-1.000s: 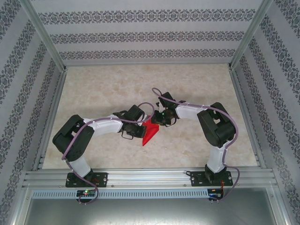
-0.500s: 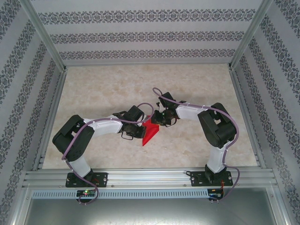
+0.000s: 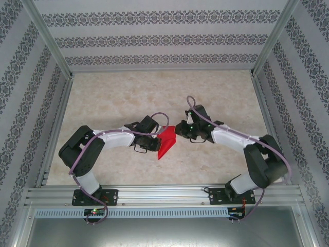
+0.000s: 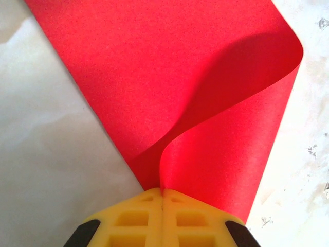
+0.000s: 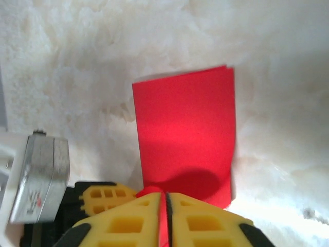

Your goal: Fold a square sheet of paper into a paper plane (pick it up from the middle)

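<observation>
Top external view gives me both arms bent inward and low over the mottled beige table (image 3: 113,98), wrists close together mid-table. My left gripper (image 3: 157,141) is clamped on the square sheet of paper (image 3: 166,143). Its yellow fingers (image 4: 133,221) are pressed flat together on the thin, matte red sheet, which bows up in a soft loop. From above the sheet reads as a wedge, long axis far-to-near, tip toward the near edge. My right gripper (image 3: 178,130) sits at its far right corner with fingers almost closed; whether they pinch paper I cannot tell.
</observation>
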You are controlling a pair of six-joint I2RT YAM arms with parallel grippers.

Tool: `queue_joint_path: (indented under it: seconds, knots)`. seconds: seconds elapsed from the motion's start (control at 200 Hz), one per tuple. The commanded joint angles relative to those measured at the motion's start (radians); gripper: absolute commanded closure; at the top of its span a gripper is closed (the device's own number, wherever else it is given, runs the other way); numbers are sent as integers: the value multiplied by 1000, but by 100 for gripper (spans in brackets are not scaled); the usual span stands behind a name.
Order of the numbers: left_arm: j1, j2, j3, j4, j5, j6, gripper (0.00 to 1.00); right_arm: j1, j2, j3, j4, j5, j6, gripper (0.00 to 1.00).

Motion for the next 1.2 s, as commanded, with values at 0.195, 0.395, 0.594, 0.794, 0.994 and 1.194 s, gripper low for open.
queue_joint_path:
  seconds: [0.195,0.395,0.594,0.794,0.994,1.194]
  knots:
    - [11,35,-5,-27,-8,-3,100,175,12,-149,317,-38,216,99]
    - [11,21,-13,-26,-11,-3,100,258,90,-173,406,-28,290,100]
    - [11,26,-5,-28,-9,0,100,298,83,-194,392,-14,301,100]
    - [11,29,-2,-34,-7,2,100,310,101,-189,409,-38,299,100]
    - [11,32,1,-36,-4,5,100,320,148,-170,440,-67,307,100]
    - [11,30,3,-39,0,5,99,329,154,-156,435,-78,300,100]
